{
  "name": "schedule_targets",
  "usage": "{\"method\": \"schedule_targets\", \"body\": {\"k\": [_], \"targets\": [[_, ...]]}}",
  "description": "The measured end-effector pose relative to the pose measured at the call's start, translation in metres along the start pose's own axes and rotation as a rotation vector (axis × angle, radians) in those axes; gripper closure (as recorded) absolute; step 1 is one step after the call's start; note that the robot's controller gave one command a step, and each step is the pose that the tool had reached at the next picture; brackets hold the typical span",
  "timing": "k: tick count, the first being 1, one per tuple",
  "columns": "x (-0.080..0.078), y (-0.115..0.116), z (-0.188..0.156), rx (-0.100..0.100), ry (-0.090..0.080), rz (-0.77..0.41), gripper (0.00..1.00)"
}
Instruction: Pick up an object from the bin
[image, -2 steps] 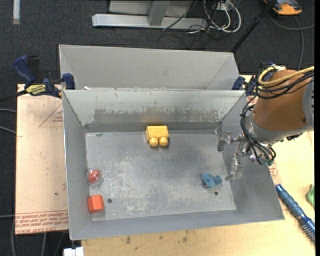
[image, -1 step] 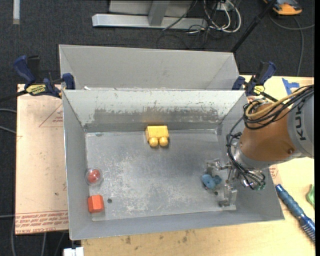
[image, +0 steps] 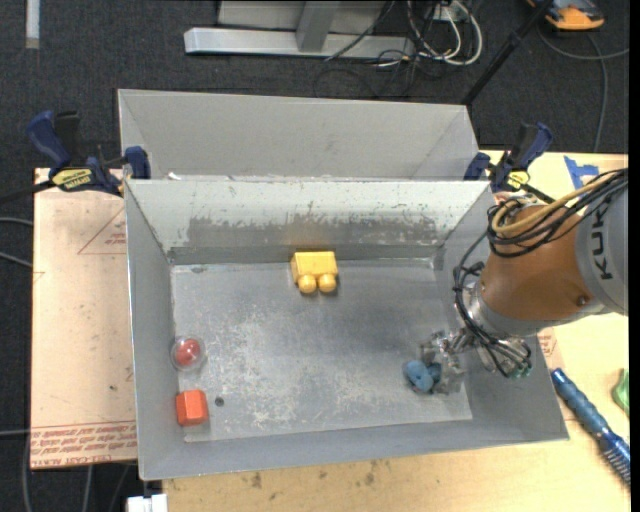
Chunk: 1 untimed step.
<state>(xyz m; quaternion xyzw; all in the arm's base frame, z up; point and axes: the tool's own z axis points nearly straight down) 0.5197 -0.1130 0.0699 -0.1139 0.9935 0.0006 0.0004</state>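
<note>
The small blue lump (image: 419, 376) lies on the bin (image: 300, 140) floor in the near right corner as I look down on it, close to where the right wall slopes up and a little back from the front wall. My claw (image: 443, 362) is down at floor level just beside it, on its right and slightly behind. The two look to be touching, but I cannot make out whether the claw is spread, pressed together, or pinching the lump. The arm's orange-brown cover (image: 535, 285) hangs over the right wall above it, with its cable bundle looping over the top.

Room is tight on that side, with the right slope and the front wall both close to the claw. To the left the floor runs bare for most of the bin's width, and towards the back it is open too.

The floor is grey metal, scuffed and scratched, with steep grey walls on all four sides. Outside the bin I see dark carpet (image: 60, 90), and loose cables (image: 440, 35) beyond the far wall.

I count four things in the bin, one of each:
- The blue lump at the claw.
- A yellow block with two round knobs (image: 315, 271), at the foot of the back wall near the middle.
- A clear red ball (image: 186, 352), by the left wall.
- An orange cube (image: 191, 407), just in front of the ball, in the near left corner.

The last three are well apart from the claw.
</note>
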Motion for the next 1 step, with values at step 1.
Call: {"method": "schedule_targets", "body": {"k": [1], "targets": [[0.0016, 0.0185, -0.1402, 0.005, -0.010, -0.023, 1.00]]}}
